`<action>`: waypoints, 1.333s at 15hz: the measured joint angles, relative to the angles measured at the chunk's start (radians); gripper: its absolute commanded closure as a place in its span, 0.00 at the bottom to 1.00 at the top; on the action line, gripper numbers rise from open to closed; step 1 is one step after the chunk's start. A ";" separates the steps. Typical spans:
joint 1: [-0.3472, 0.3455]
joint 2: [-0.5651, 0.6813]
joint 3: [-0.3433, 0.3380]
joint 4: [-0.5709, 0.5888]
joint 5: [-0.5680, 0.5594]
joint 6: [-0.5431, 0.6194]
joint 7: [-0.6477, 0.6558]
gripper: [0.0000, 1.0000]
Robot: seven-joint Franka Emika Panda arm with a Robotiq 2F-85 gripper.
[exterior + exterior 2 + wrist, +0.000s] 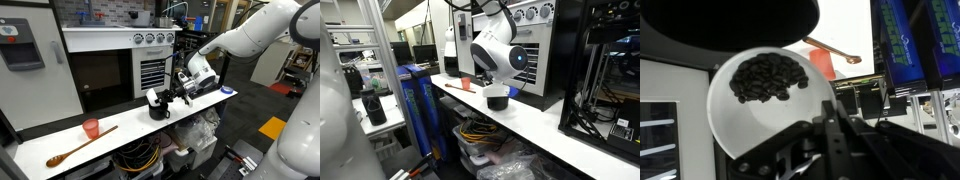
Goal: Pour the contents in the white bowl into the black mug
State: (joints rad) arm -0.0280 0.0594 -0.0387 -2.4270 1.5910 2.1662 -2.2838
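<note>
Surface: you are working on a long white table [128, 128] with a plain top; cables and bags are stowed underneath.
Room: a lab or workshop. A white oven front [105, 72] with a dark door and a row of dials stands along the table's back edge, with equipment racks beyond it.
White bowl: your gripper holds the white bowl [755, 130] off the table, just above the black mug [158, 108], about midway along the table's length. In an exterior view its rim [497, 90] sits right over the mug's mouth.
Bowl facing: it is round, so it has no long axis. Its open mouth faces the wrist camera, and the dark beans [768, 78] are heaped against the wall nearest the mug.
Black mug: it stands upright on the table. You cannot tell which way its handle points.
Gripper: the gripper [828, 125] comes in from the bottom of the wrist view with its fingers narrowed onto the bowl's rim. The fingers are dark and blurred, so the exact contact is unclear.
Pink-red cup: the pink-red cup [91, 128] stands upright, well apart from the mug toward the far end of the table.
Wooden spoon: the wooden spoon [80, 146] lies flat just beside the cup near the front edge, its length roughly along the table.
</note>
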 measured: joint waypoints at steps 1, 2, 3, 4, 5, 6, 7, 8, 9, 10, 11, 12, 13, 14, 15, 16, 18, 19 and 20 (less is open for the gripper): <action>-0.001 0.000 -0.005 0.000 0.000 -0.016 -0.006 0.99; -0.002 0.000 -0.008 0.000 0.000 -0.028 -0.011 0.99; -0.002 0.000 -0.011 0.000 0.001 -0.038 -0.016 0.99; -0.003 0.000 -0.014 0.000 0.001 -0.050 -0.021 0.99; -0.003 0.001 -0.017 0.000 0.002 -0.058 -0.027 0.99; -0.003 0.002 -0.020 0.000 0.003 -0.066 -0.032 0.99; -0.004 0.003 -0.023 0.000 0.005 -0.074 -0.041 0.99; -0.004 0.005 -0.026 0.000 0.006 -0.085 -0.051 0.99; -0.005 0.008 -0.029 0.000 0.008 -0.095 -0.063 0.99; -0.006 0.012 -0.032 0.000 0.011 -0.105 -0.076 0.99; -0.006 0.017 -0.036 -0.001 0.015 -0.117 -0.089 0.99; -0.008 0.025 -0.039 -0.001 0.022 -0.132 -0.104 0.99; -0.010 0.034 -0.042 -0.001 0.032 -0.145 -0.122 0.99; -0.011 0.043 -0.046 -0.002 0.040 -0.161 -0.140 0.99; -0.013 0.053 -0.050 -0.002 0.049 -0.176 -0.158 0.99; -0.015 0.063 -0.054 -0.002 0.053 -0.188 -0.173 0.99; -0.019 0.078 -0.060 -0.002 0.056 -0.213 -0.198 0.99; -0.020 0.084 -0.063 -0.002 0.057 -0.221 -0.208 0.99; -0.022 0.089 -0.065 -0.002 0.057 -0.229 -0.218 0.99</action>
State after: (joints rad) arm -0.0495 0.1484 -0.1035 -2.4288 1.6477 1.9373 -2.5017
